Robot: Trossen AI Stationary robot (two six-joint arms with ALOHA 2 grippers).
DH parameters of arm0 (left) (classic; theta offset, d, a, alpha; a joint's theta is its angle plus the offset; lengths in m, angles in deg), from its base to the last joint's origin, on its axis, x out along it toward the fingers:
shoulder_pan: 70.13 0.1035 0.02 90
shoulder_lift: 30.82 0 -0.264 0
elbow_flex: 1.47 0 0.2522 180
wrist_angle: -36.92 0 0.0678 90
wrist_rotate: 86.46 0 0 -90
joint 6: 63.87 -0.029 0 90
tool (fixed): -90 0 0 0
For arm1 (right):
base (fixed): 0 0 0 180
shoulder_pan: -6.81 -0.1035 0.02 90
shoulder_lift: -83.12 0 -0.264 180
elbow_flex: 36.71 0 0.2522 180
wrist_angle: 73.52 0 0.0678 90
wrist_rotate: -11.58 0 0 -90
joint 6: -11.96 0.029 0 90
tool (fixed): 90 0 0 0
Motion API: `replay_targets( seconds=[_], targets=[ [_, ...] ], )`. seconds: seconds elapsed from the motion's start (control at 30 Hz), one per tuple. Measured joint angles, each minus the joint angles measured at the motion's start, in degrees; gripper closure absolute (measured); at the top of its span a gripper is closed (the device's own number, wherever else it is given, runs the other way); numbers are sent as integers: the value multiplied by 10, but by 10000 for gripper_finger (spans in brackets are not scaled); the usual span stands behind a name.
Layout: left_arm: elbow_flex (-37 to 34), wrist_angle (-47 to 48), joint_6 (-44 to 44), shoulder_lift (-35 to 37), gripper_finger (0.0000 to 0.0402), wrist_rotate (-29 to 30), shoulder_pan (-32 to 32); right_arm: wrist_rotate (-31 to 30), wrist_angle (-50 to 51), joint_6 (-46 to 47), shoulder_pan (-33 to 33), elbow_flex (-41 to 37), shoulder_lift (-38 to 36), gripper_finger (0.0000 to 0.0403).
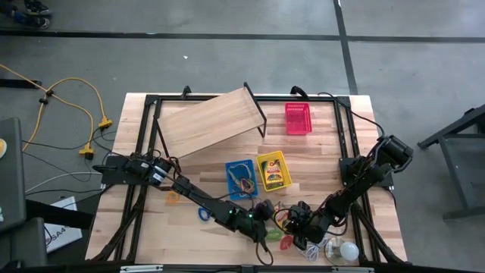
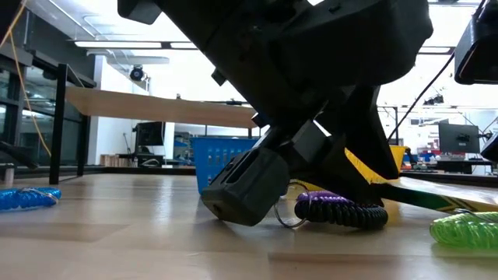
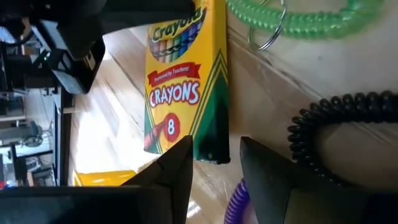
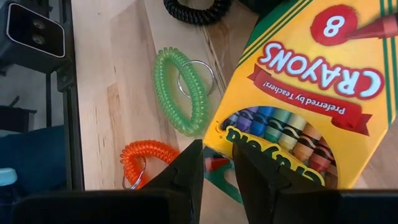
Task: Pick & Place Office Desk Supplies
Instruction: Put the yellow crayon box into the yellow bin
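Observation:
A yellow-green crayon box (image 3: 180,93) lies between my two grippers near the table's front edge. My right gripper (image 4: 217,163) is shut on its Crayola end. My left gripper (image 3: 217,165) is open at the box's other end, the one marked 8. Its fingertips stand on either side of that end's corner, and I cannot tell whether they touch it. In the high view the left gripper (image 1: 264,222) and the right gripper (image 1: 292,215) face each other. Coiled bands lie around them: green (image 4: 183,93), orange (image 4: 146,158), black (image 3: 336,130), purple (image 2: 334,208). My right gripper pinches a corner of the box's Crayola end (image 4: 219,148) between its two fingers, slanting down from the table's right side. The box (image 4: 305,93) reaches away from the fingers, printed face up. In the low view its edge (image 2: 420,198) slopes down toward the table.
A blue basket (image 1: 229,168) holding bands and a yellow basket (image 1: 261,161) stand behind the grippers, and a red basket (image 1: 298,117) sits at the far side. A wooden board on black legs (image 1: 212,121) fills the far left. A white bulb (image 1: 348,250) lies at the front right, a blue coil (image 2: 27,198) at the front left.

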Motion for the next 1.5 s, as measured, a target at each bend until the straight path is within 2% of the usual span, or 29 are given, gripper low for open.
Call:
replay_targets(
  seconds=[0.23,0.67,1.13,1.5],
  targets=[
    [0,-32,-47,-18,276,7,2,0,-1,0,0,0,0,323],
    [-1,-48,-61,-28,276,17,9,1,-2,0,-1,-1,0,323],
    [-1,-22,-58,-42,276,-32,14,0,-4,0,-1,-1,0,323],
    [-1,-12,-73,-43,276,-14,23,0,-6,0,0,-1,0,323]
  ],
)
